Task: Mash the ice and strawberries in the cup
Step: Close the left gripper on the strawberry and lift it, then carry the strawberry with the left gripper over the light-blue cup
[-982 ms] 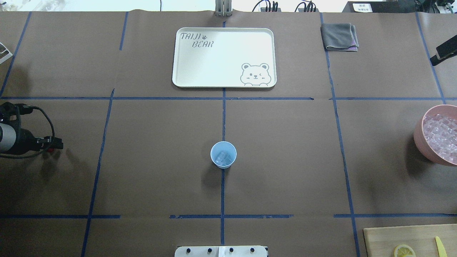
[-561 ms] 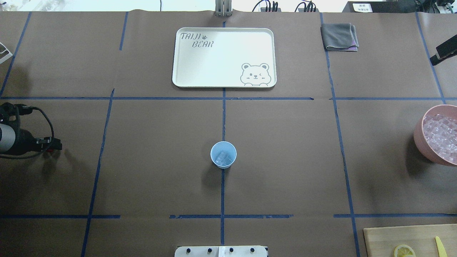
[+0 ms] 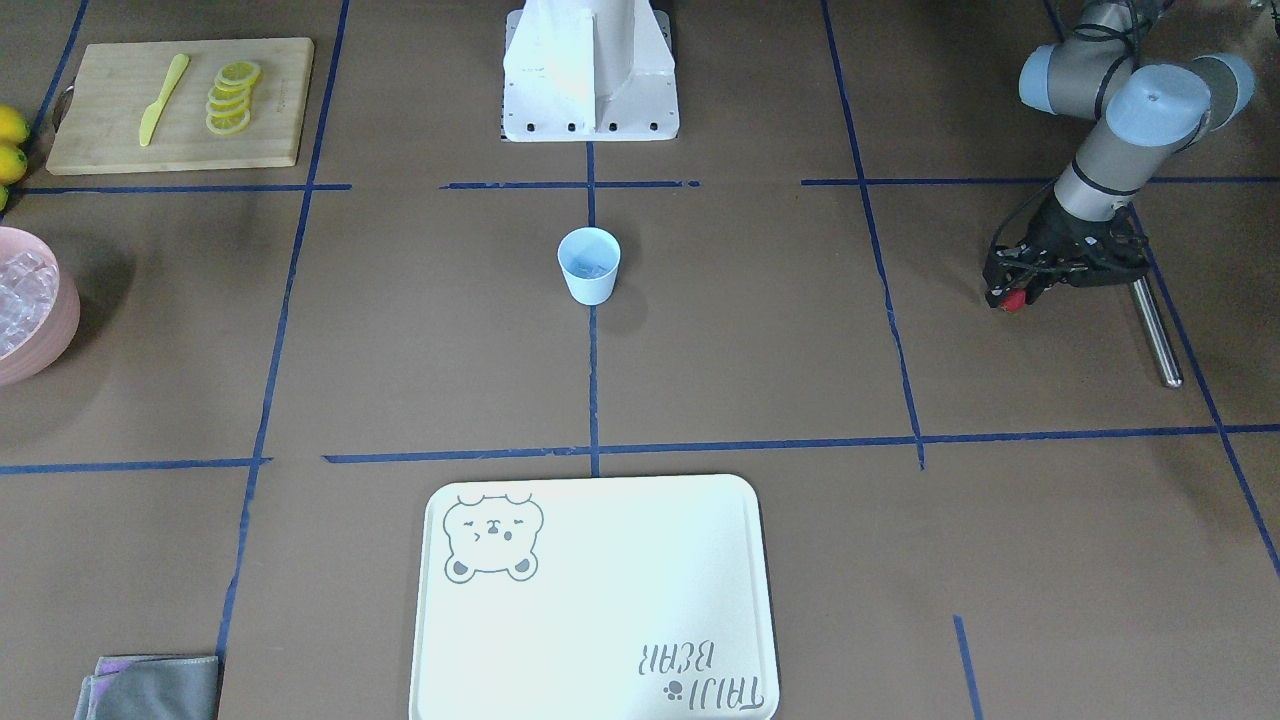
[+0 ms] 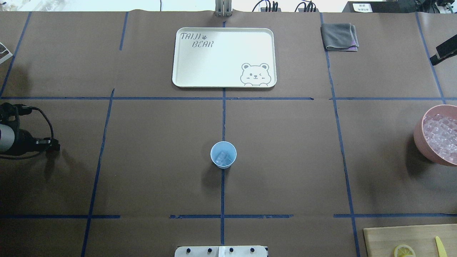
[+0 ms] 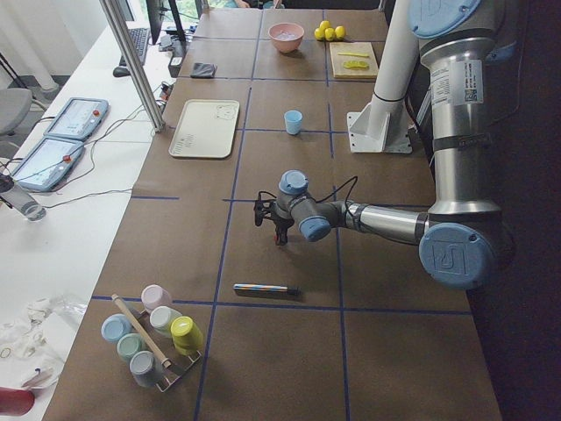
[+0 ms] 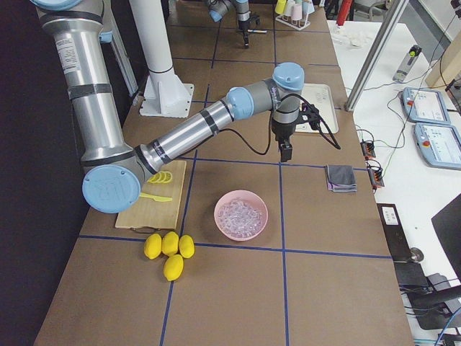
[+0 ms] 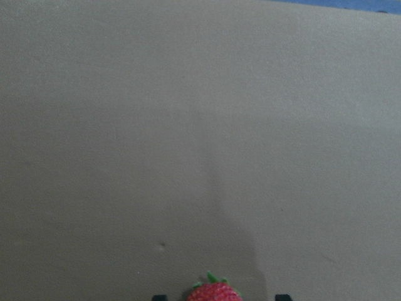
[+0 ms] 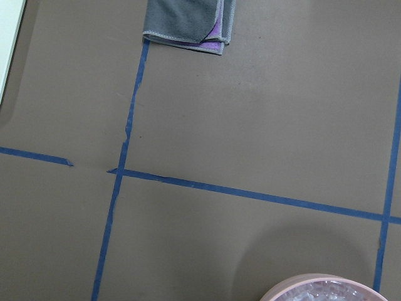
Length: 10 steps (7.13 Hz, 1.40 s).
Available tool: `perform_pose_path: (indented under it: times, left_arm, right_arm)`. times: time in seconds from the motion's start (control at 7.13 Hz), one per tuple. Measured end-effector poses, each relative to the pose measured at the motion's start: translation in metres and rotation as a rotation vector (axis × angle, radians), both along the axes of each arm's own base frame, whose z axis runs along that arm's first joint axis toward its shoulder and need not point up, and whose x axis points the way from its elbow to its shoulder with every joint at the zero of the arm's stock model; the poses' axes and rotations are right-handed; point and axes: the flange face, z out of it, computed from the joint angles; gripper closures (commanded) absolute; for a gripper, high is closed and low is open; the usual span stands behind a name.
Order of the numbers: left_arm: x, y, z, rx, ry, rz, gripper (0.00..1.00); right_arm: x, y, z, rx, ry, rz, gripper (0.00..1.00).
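One pale blue cup [image 4: 223, 154] stands upright at the table's middle on the blue tape line, long axis vertical, mouth up, with a few ice cubes [image 4: 223, 158] inside, their count unclear. One strawberry [image 7: 214, 293], green cap uppermost in the wrist view, is between the left gripper's closing fingers, not yet pinched, well apart at the cup's 9 o'clock seen from overhead. One tray [image 4: 224, 57] lies at the cup's 12 and one pink bowl [image 4: 418, 137] of ice at its 3; one right gripper [image 6: 286, 151], whose opening I cannot tell.
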Motion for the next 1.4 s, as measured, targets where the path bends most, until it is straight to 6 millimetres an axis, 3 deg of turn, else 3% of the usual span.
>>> perform_pose_path:
  times: [0.42,0.7,0.84,1.12,1.4]
  left_arm:
    - [-0.002,0.001,0.001,-0.001,-0.003,-0.002,0.97]
    - [-0.004,0.000,-0.005,-0.002,0.004,0.000,1.00]
    - [-0.007,-0.001,-0.020,-0.014,0.023,0.010,1.00]
    - [-0.015,-0.011,-0.080,-0.060,0.042,0.014,1.00]
    - [0.008,-0.038,-0.177,-0.093,0.038,0.007,1.00]
  right_arm:
    - [0.000,0.001,-0.002,0.003,-0.003,-0.001,0.01]
    - [0.000,0.002,-0.002,0.003,-0.005,-0.001,0.01]
    - [0.000,0.003,-0.001,0.000,-0.004,-0.001,0.01]
    - [0.001,0.005,0.004,-0.007,-0.003,-0.004,0.01]
    - [0.013,0.011,0.023,-0.022,0.005,-0.003,0.01]
